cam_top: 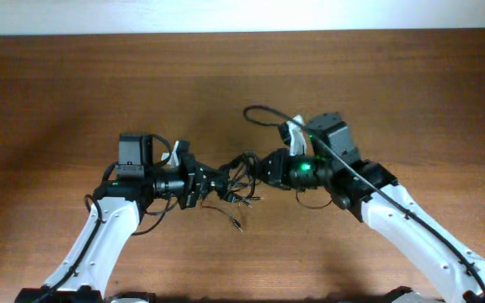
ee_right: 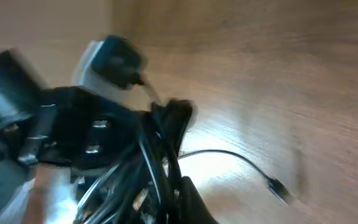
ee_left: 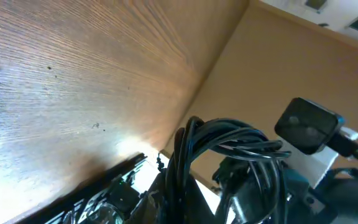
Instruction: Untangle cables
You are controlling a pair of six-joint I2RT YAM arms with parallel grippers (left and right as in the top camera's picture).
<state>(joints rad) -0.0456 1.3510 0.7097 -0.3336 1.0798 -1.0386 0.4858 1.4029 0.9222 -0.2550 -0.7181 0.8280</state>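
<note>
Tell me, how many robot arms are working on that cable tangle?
2. The left arm reaches in from the lower left, the right arm from the lower right; they meet at the cables in the middle.

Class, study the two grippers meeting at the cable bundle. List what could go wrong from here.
1. Both the left gripper and right gripper grip the cables close together; pulling apart could tighten rather than loosen them.
2. A loose plug end hangs above the table and might snag in a loop.
</note>
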